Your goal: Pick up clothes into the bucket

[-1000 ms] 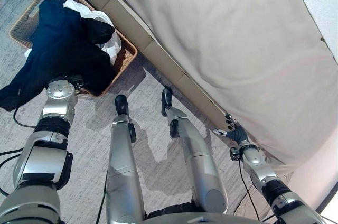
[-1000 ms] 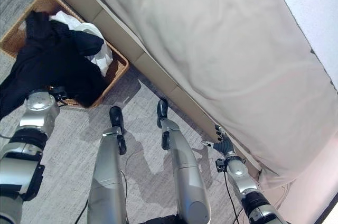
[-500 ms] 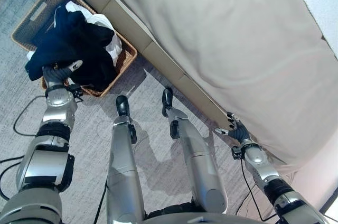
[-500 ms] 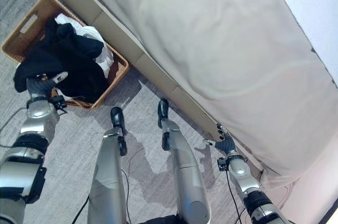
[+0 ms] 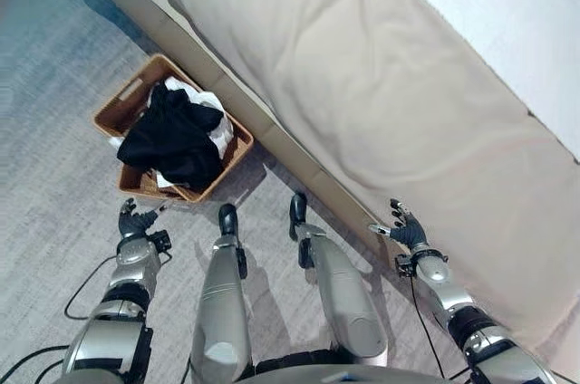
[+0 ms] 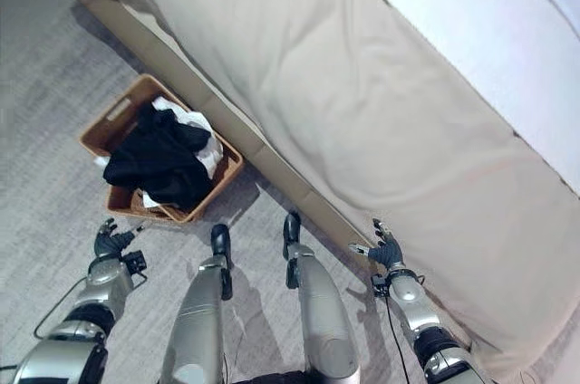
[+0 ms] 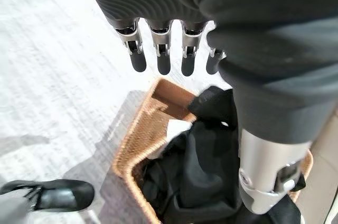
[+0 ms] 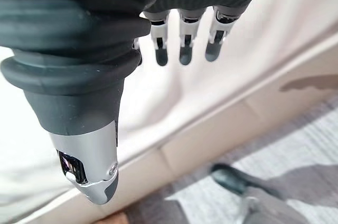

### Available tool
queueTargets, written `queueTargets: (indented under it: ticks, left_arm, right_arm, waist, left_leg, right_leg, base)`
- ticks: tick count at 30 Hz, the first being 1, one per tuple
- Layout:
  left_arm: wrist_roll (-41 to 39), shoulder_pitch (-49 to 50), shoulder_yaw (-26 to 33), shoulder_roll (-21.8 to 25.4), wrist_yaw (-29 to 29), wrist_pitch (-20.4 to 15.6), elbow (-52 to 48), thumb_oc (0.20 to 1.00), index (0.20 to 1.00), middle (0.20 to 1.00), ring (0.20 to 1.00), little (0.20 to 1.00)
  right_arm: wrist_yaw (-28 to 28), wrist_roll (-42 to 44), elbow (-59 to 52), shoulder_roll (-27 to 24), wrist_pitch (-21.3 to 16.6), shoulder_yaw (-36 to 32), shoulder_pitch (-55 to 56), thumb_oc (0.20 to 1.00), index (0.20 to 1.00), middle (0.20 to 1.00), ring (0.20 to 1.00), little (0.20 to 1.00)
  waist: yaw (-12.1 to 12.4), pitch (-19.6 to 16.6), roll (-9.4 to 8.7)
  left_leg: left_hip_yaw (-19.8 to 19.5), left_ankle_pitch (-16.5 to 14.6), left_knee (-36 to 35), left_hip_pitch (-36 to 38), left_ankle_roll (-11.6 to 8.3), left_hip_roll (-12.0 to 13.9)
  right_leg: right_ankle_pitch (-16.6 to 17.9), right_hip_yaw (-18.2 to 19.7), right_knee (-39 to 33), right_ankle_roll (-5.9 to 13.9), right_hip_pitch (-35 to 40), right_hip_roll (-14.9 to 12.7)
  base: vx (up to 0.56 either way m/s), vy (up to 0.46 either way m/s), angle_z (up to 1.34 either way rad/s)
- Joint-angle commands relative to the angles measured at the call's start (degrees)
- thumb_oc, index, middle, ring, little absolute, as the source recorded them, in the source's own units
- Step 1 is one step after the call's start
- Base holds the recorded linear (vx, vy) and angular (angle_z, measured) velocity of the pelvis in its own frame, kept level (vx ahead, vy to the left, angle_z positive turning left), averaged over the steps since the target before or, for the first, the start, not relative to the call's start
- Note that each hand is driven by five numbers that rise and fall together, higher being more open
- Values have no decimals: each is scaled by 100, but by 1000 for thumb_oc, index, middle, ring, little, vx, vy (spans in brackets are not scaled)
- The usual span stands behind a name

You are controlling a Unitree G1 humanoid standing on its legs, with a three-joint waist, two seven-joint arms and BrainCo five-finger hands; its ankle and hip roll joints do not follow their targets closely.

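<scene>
Below, open carpet (image 5: 54, 130) surrounds the basket (image 5: 111, 112) beside the bed (image 5: 362, 85); dark clothes (image 5: 172, 135) heaped inside hide its floor. Left hand (image 5: 134, 221) and right hand (image 5: 405, 230) hang open, empty.

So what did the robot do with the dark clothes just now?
The left hand let go of the dark clothes and pulled back, open; they now lie heaped in the basket instead of hanging over its edge. The right hand stayed open beside the bed.

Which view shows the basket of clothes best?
The left eye view: the whole basket shows, dark clothes heaped over white. The right eye view matches. The left wrist view shows one corner past the left hand; the right wrist view faces the bed.
</scene>
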Motion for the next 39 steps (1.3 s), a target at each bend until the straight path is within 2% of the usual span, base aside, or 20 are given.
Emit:
queueTargets:
  ticks: [1,6,9,10,12,13,16,23,30,34,36,39]
  left_arm:
    - [508,222,76,-291,-208,-68,15,1000,1000,1000,1000,1000]
    - [1051,650,-326,-620,-356,-133,-173,1000,1000,1000,1000,1000]
    - [1105,926,-411,-853,-509,-226,-278,1000,1000,1000,1000,1000]
    - [1105,926,-411,-853,-509,-226,-278,1000,1000,1000,1000,1000]
    - [1119,1191,-538,-1101,-654,-251,-301,1000,1000,1000,1000,1000]
    - [1119,1191,-538,-1101,-654,-251,-301,1000,1000,1000,1000,1000]
    - [1271,1493,-827,-1428,-896,-266,-334,1000,1000,1000,1000,1000]
    - [1308,1900,-975,-1774,-1121,-254,-143,1000,1000,1000,1000,1000]
    - [1886,2166,-1038,-1775,-874,-499,-234,1000,1000,1000,1000,1000]
    - [1797,2201,-924,-1805,-888,-517,48,1000,1000,1000,1000,1000]
    - [1685,2223,-883,-1837,-1031,-476,225,1000,1000,1000,1000,1000]
    - [1480,2224,-836,-1905,-1217,-400,435,1000,1000,1000,1000,1000]
  right_arm:
    - [-82,-159,19,-341,86,-275,103,1000,1000,1000,1000,1000]
    - [-33,-330,284,-203,183,-325,232,1000,1000,1000,1000,1000]
    - [32,-442,512,-82,217,-346,404,1000,1000,1000,1000,1000]
    - [32,-442,513,-82,217,-346,404,1000,1000,1000,1000,1000]
    - [114,-595,718,44,287,-301,568,1000,1000,1000,1000,1000]
    - [114,-595,718,44,287,-301,568,1000,1000,1000,1000,1000]
    - [211,-734,996,189,350,-261,731,1000,1000,1000,1000,1000]
    - [377,-304,1317,501,335,-348,970,1000,1000,1000,1000,1000]
    - [562,-61,1482,724,241,-277,1240,1000,1000,1000,1000,1000]
    - [681,141,1658,816,205,-323,1360,1000,1000,1000,1000,1000]
    - [814,434,1723,837,197,-427,1415,1000,1000,1000,1000,1000]
    - [818,380,1838,844,222,-463,1442,1000,1000,1000,1000,1000]
  waist:
    - [42,22,373]
    - [31,-433,574]
    - [42,-726,676]
    - [42,-724,676]
    - [51,-1016,783]
    - [51,-1015,783]
    - [60,-1361,860]
    - [129,-1836,833]
    - [258,-2027,757]
    - [273,-2091,746]
    - [253,-2130,763]
    - [211,-2208,806]
  left_leg:
    - [-299,3,18,322,15,-157]
    - [-315,177,-579,1038,-16,-178]
    - [-344,212,-815,1396,-19,-215]
    - [-344,212,-816,1400,-19,-215]
    - [-392,241,-1002,1712,-23,-211]
    - [-392,241,-1003,1714,-23,-211]
    - [-440,258,-1182,2070,-39,-166]
    - [-330,128,-1107,2458,-112,-103]
    - [-300,-14,-1009,2795,-130,-114]
    - [-324,-61,-1036,2930,-131,-117]
    - [-319,-79,-1072,3000,-121,-122]
    - [-300,-55,-1256,3123,-118,-121]
  right_leg:
    - [325,-244,-170,360,492,-423]
    - [280,-276,-461,363,1129,-377]
    - [200,-311,-534,350,1451,-329]
    - [200,-312,-535,350,1455,-329]
    - [75,-342,-547,317,1717,-281]
    - [75,-342,-547,317,1719,-281]
    - [-22,-407,-713,282,2126,-218]
    - [-25,-418,-1271,256,2805,-130]
    - [-58,-415,-1529,239,3334,-113]
    - [-103,-438,-1548,227,3490,-126]
    - [-113,-433,-1561,225,3543,-132]
    - [-121,-447,-1594,228,3608,-132]
  base:
    - [83,-13,2]
    - [116,-27,9]
    - [102,-39,3]
    - [110,-37,9]
    - [100,-43,11]
    - [89,-50,4]
    - [84,-64,4]
    - [68,-59,5]
    - [56,-37,-4]
    - [45,-17,2]
    - [48,2,3]
    - [39,12,3]
